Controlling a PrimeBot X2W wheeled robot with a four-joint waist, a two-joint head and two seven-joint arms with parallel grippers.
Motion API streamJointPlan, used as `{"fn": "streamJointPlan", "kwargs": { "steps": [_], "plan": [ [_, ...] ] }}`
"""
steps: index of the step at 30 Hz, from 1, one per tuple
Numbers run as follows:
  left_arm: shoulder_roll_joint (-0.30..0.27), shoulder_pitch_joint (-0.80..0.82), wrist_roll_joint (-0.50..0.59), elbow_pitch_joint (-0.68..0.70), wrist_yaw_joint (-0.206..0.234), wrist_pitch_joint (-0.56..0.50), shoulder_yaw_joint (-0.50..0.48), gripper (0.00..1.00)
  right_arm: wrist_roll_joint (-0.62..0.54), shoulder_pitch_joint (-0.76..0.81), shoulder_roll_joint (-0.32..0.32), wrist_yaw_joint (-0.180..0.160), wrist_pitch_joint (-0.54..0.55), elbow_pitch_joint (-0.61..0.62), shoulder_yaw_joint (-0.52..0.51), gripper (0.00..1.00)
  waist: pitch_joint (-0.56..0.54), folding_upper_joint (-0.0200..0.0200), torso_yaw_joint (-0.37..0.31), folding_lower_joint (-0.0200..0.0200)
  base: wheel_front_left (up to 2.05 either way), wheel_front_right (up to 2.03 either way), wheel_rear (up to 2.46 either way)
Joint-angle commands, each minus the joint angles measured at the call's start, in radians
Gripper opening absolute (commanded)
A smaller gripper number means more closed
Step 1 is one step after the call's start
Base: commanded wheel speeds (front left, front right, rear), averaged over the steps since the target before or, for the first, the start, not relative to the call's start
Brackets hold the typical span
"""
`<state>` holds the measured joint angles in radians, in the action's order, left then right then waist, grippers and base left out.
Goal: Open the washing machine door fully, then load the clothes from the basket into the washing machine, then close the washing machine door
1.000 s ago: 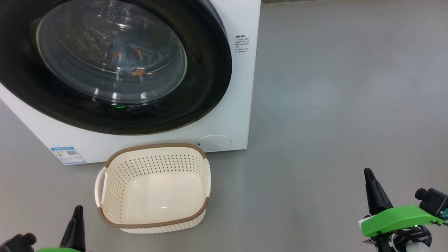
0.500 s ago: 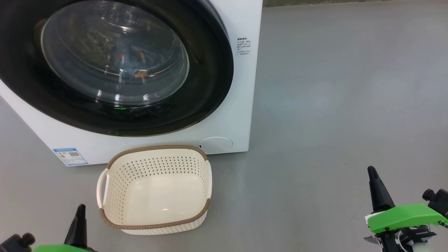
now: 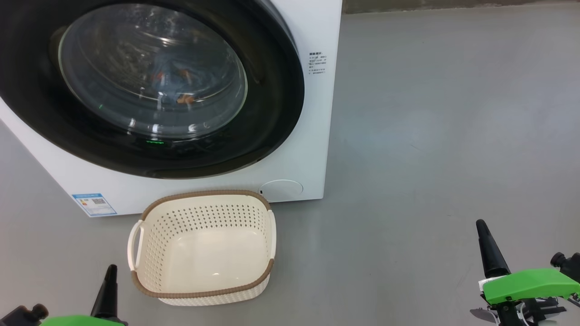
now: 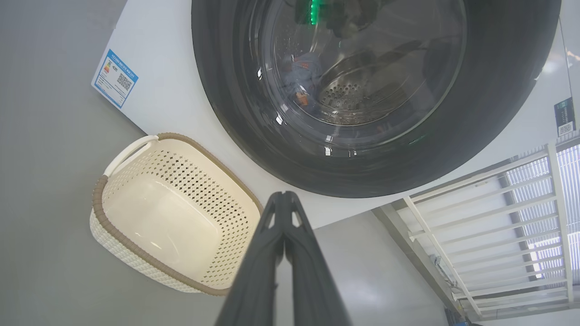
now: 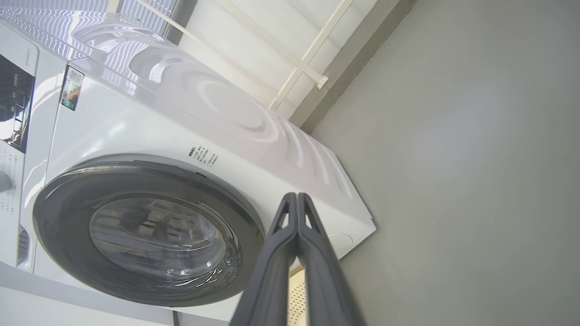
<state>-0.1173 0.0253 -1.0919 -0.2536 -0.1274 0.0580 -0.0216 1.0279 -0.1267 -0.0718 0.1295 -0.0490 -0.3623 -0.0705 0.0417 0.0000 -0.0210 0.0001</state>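
The white washing machine (image 3: 312, 136) fills the upper left of the head view, its round black door (image 3: 272, 113) closed flat against the front. Blue clothes (image 3: 174, 86) with orange spots show through the glass porthole, inside the drum; the left wrist view shows the clothes (image 4: 301, 74) too. The cream basket (image 3: 204, 290) stands on the floor in front of the machine with nothing in it. My left gripper (image 3: 110, 271) is shut, low at the basket's left. My right gripper (image 3: 481, 226) is shut, far right over bare floor. Both wrist views show fingers (image 4: 284, 213) (image 5: 297, 213) pressed together, holding nothing.
Grey floor (image 3: 430, 136) stretches open to the right of the machine. A white railing (image 4: 498, 213) and a wall stand beside the machine in the left wrist view. A blue label (image 3: 94, 204) is stuck on the machine's lower front.
The whole head view has drifted slightly right and down, so the camera moved. Both grippers sit a little further right in the picture and stay shut.
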Motion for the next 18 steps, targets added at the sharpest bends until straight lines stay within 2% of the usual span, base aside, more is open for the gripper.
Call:
{"fn": "streamJointPlan", "kwargs": {
  "steps": [1, 18],
  "plan": [
    [-0.015, 0.047, -0.021, 0.018, 0.002, -0.010, -0.029, 0.00, 0.026, -0.011, -0.008, 0.001, 0.005, 0.032, 0.004, 0.00, -0.001, 0.0000, 0.001, 0.0000, 0.00, 0.00, 0.00],
    [0.009, 0.060, -0.180, 0.015, 0.002, -0.059, -0.047, 0.00, 0.202, -0.004, 0.001, 0.001, 0.055, 0.057, -0.012, 0.00, -0.014, 0.0000, 0.007, 0.0000, 0.00, 0.00, 0.00]
  ]
}}
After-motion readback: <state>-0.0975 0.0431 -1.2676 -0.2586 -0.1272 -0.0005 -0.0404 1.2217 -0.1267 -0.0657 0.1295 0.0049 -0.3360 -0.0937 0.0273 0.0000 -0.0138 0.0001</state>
